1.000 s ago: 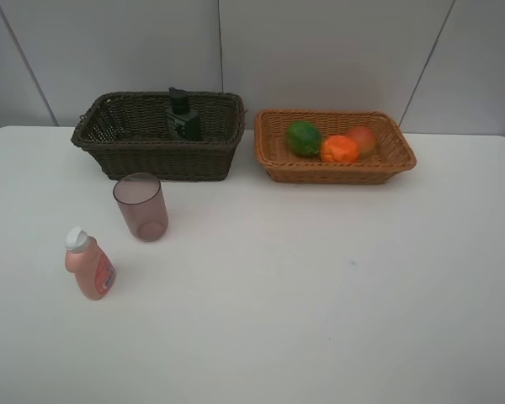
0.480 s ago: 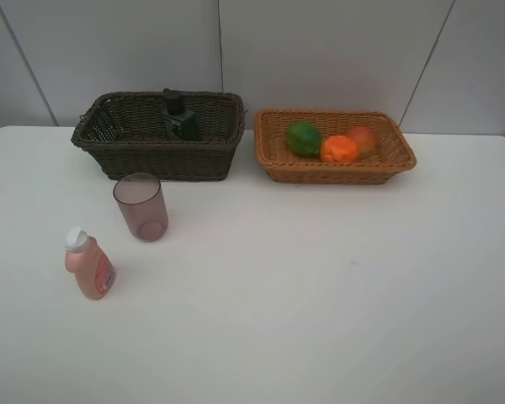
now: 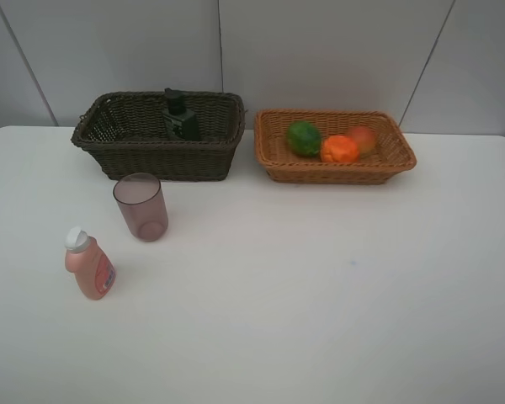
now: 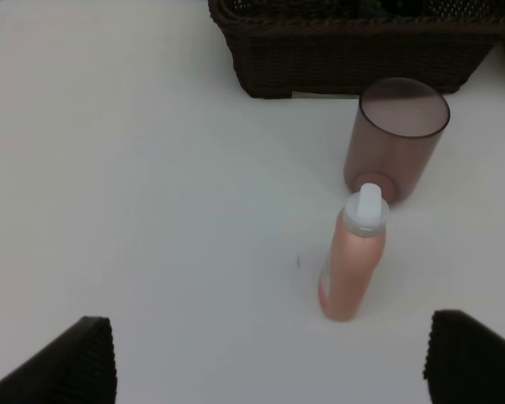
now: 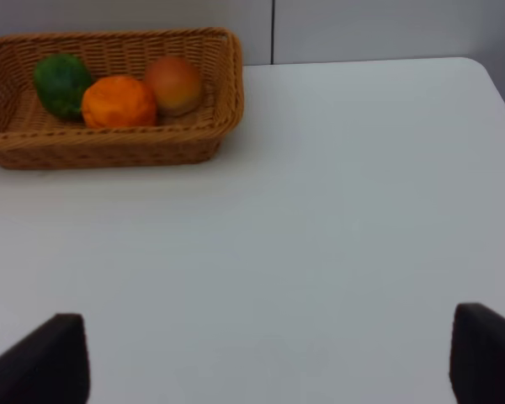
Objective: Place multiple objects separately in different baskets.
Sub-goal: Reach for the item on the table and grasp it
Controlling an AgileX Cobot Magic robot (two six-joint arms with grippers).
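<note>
Objects: six in all, four already in baskets, two out on the counter (image 3: 320,295).
black bottle (image 3: 180,118): upright inside the dark basket (image 3: 168,162), near the back wall; shifted a touch to the left compared with a second ago, now at rest.
fruit: green fruit (image 3: 303,137), tangerine (image 3: 339,149) and peach-like fruit (image 3: 363,139) together in the light basket (image 3: 337,174); no change.
mauve cup (image 3: 140,206): upright on the counter, just in front of the dark basket; no change.
pink bottle (image 3: 89,264): upright on the counter, near the mauve cup on the side away from the baskets; no change.
left gripper (image 4: 273,362): spread wide, empty, looking onto the pink bottle and the mauve cup beyond it.
right gripper (image 5: 265,358): spread wide, empty, over bare counter, well apart from the light basket.
meaning for the task: probably finished with the black bottle and the fruit; left to sort, mauve cup and pink bottle, likely into the dark basket, with the left gripper nearest.
writing: nothing readable; a darker label patch on the pink bottle, too small to make out.
</note>
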